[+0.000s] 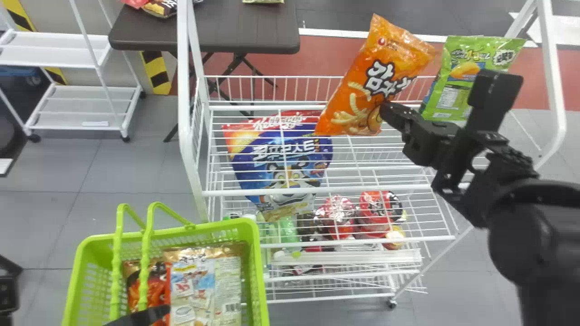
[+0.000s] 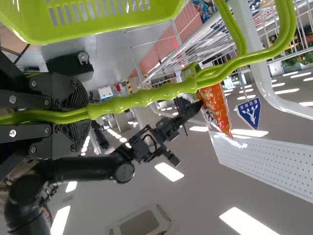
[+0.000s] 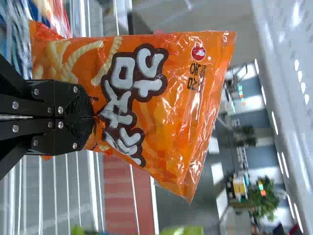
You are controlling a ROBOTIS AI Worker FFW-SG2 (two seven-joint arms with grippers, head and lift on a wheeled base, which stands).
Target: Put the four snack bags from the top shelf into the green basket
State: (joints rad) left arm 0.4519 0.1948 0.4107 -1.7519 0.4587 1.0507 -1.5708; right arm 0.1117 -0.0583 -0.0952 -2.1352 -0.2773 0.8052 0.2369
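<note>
- Grey floor tiles (image 1: pixel 122 172) and one red strip (image 1: pixel 317 59) lie behind and under the white wire rack (image 1: pixel 185 90).
- Right claw (image 1: pixel 385 110) is closed and grips the orange snack bag (image 1: pixel 358 90) at its side edge, over the top shelf (image 1: pixel 317 192). This bag is tilted, with its upper end leaning to the right.
- Green snack bag (image 1: pixel 448 88) stands at the right part of the top shelf, partly behind the right arm.
- Blue bag (image 1: pixel 253 170) with a tiger picture is behind the white wires; I cannot tell on which level it rests.
- Left claw (image 1: pixel 144 315) is closed around the handles (image 1: pixel 144 253) of the green basket (image 1: pixel 258 267), which is at the left of the rack.
- Inside the basket are two bags: the red one (image 1: pixel 136 290) and, just beside it, the pale one (image 1: pixel 226 276) with a gold end.
- Red packs (image 1: pixel 376 213) sit lower in the rack.
</note>
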